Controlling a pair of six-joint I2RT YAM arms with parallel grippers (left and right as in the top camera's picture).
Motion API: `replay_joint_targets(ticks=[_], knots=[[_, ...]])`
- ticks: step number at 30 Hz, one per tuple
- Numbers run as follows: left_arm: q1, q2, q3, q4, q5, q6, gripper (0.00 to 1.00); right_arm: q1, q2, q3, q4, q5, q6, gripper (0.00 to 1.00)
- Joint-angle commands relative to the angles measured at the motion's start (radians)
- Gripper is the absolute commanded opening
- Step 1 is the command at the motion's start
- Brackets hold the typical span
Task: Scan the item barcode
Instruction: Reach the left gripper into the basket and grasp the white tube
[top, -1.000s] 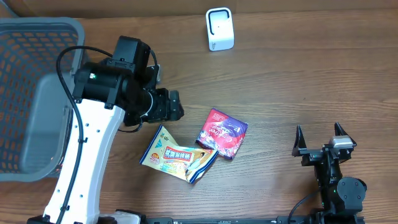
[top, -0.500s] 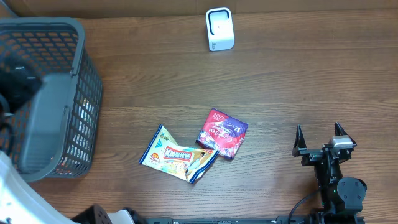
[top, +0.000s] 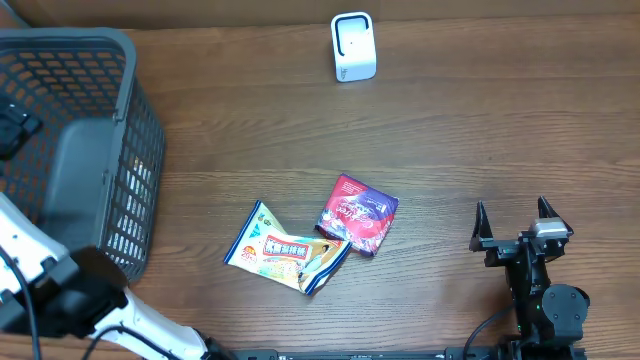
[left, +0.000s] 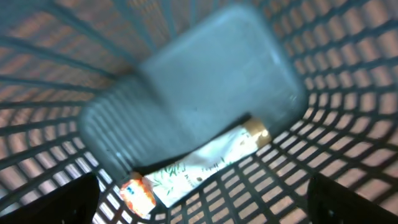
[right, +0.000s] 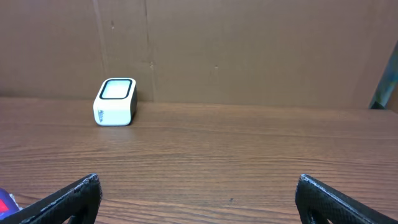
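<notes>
The white barcode scanner (top: 353, 47) stands at the table's far edge, and also shows in the right wrist view (right: 115, 101). A yellow snack packet (top: 287, 250) and a purple-red packet (top: 357, 214) lie mid-table, touching at their edges. My left gripper (left: 202, 190) hangs open over the inside of the grey basket (left: 348, 93), holding nothing. Below it lie a white tube with a gold cap (left: 211, 158) and a small orange packet (left: 138, 191). My right gripper (top: 512, 215) rests open at the near right, holding nothing (right: 199, 193).
The grey mesh basket (top: 80, 40) fills the table's left end. My left arm's white link and black joint (top: 60, 300) cross the near left corner. A brown cardboard wall (right: 249, 50) backs the table behind the scanner.
My left arm has swung away from the middle of the table, leftward, over the basket. The packets, the scanner and the right arm have not moved.
</notes>
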Motion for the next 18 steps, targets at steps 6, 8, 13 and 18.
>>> replay_joint_targets(ticks=[6,8,13,18], knots=[[-0.005,0.175,-0.084,-0.039,0.142,0.172,0.91,0.002,-0.008,-0.01,0.007,0.006,0.003,1.0],[-0.015,0.196,-0.13,-0.039,0.138,0.224,0.91,0.002,-0.008,-0.01,0.007,0.006,0.003,1.0],[-0.029,0.203,-0.281,-0.007,0.139,0.238,0.9,0.002,-0.008,-0.01,0.007,0.006,0.003,1.0],[-0.06,0.203,-0.41,0.074,0.142,0.254,0.91,0.002,-0.008,-0.01,0.007,0.006,0.003,1.0]])
